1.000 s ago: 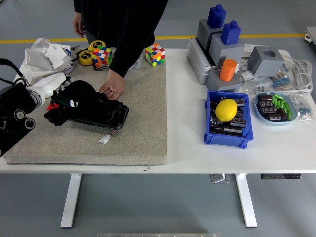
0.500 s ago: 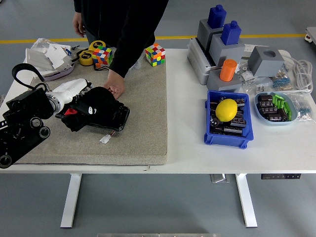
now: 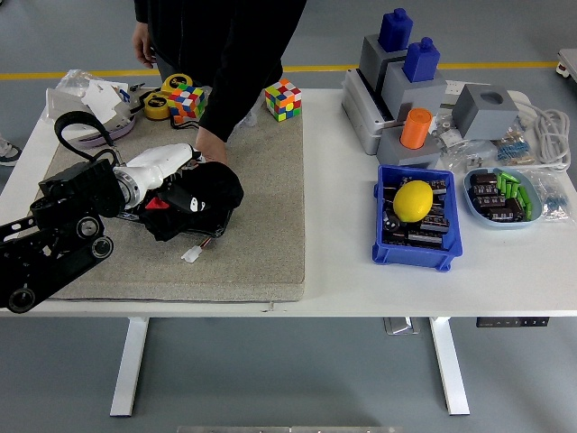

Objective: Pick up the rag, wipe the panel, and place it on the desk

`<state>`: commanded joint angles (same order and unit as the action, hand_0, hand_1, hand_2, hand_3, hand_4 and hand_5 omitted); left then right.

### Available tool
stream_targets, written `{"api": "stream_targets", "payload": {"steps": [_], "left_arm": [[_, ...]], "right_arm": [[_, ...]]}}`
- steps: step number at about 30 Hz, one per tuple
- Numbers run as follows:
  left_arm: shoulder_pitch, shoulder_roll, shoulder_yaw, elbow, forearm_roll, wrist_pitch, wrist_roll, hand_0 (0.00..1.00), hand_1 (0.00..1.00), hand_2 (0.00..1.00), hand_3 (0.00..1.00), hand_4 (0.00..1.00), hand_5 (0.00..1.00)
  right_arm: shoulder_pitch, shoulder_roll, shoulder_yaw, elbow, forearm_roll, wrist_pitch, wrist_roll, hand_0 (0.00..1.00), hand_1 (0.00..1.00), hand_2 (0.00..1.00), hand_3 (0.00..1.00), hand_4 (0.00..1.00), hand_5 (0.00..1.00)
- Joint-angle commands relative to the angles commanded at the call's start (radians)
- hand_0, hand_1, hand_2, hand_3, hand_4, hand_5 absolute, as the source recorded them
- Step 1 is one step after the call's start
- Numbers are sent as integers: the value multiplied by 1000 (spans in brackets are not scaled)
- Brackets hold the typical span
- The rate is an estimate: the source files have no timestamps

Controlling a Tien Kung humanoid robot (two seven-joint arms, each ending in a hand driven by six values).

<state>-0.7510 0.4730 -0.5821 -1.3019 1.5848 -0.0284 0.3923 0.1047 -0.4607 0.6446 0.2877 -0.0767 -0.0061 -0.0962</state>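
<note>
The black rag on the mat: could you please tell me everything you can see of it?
The rag is black cloth, bunched into a rumpled heap with a small white mark. It lies on the panel, hiding most of it, on the beige mat. The left hand presses on its left side; a person's hand touches its far edge.

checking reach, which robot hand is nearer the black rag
Left. The left hand is on the black rag over the panel on the mat; the right hand is out of view.
</note>
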Motion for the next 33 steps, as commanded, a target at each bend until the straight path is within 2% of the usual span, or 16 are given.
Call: {"api": "stream_targets", "payload": {"steps": [5, 10, 19, 33], "left_arm": [[3, -10, -4, -17, -1, 3, 8, 257, 265, 409, 605, 654, 72], [11, -3, -9, 13, -19, 11, -1, 258, 263, 408, 607, 657, 74], [31, 41, -38, 95, -50, 21, -41, 257, 262, 407, 606, 662, 80], [45, 112, -73, 147, -61, 26, -59, 256, 259, 406, 605, 661, 81]], "right_arm": [[2, 0, 0, 1, -1, -1, 0, 727, 680, 684, 595, 998, 512], [2, 1, 3, 1, -2, -2, -1, 727, 680, 684, 595, 998, 512], [-1, 5, 12, 1, -6, -3, -3, 727, 679, 684, 594, 998, 512], [-5, 8, 27, 5, -16, -3, -4, 728, 679, 684, 593, 998, 509]]}}
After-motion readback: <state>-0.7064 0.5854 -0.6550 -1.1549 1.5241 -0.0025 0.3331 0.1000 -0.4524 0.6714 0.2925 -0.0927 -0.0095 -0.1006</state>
